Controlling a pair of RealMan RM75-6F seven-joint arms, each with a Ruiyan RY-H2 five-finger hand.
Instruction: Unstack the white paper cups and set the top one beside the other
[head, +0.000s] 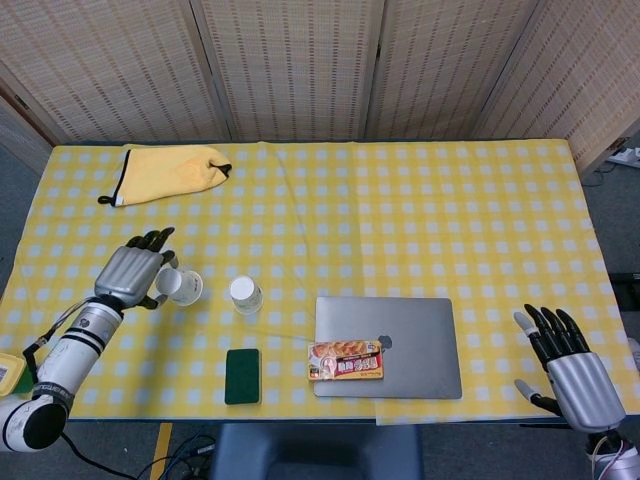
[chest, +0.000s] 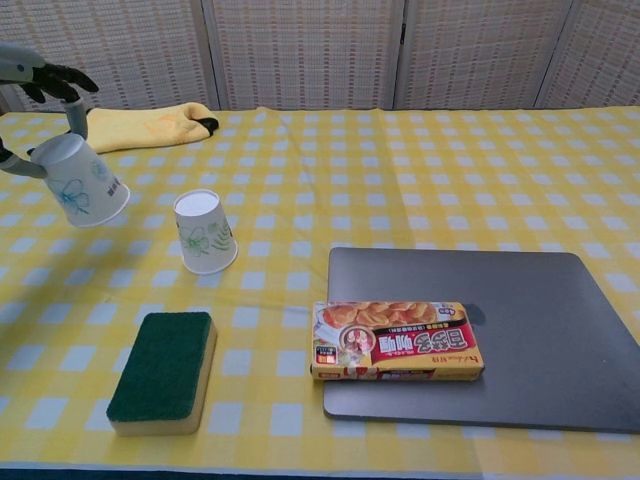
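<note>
One white paper cup (head: 244, 295) (chest: 204, 232) with a green leaf print stands upside down on the yellow checked cloth. My left hand (head: 133, 274) (chest: 40, 85) holds the other white paper cup (head: 181, 286) (chest: 79, 180), with a blue flower print, tilted in the air to the left of the standing one. The two cups are apart. My right hand (head: 570, 366) hangs open off the table's front right corner, holding nothing; the chest view does not show it.
A green sponge (head: 242, 375) (chest: 163, 369) lies in front of the standing cup. A closed grey laptop (head: 415, 340) (chest: 520, 320) carries a snack box (head: 345, 360) (chest: 397, 340) on its left edge. A yellow cloth (head: 165, 170) (chest: 140, 126) lies at the back left.
</note>
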